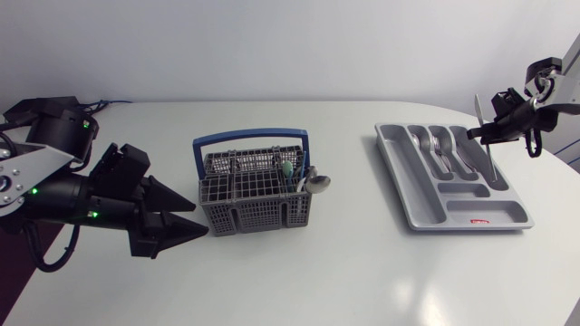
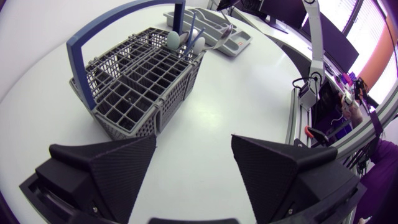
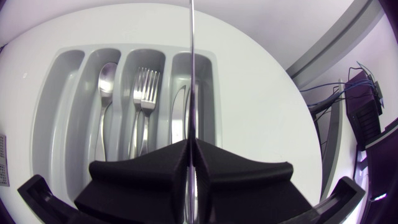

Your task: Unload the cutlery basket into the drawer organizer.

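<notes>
Placement step: right gripper (image 3: 191, 148) clenched on slim steel knife (image 3: 193, 68) above grey plastic organizer (image 3: 134, 48); next move probably calls for lowering into knife slot (image 3: 205, 87). Left gripper (image 2: 194, 140) released.

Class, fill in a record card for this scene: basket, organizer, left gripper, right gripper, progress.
Basket: grey with a blue handle; a loose spoon and a few other pieces stand at one end.
Organizer: grey tray; stored spoon, forks and stored knife lie in separate slots.
Left gripper: open, empty, near the basket.
Right gripper: shut on the held knife, upright over the knife slot.
Progress: partly unloaded.
</notes>
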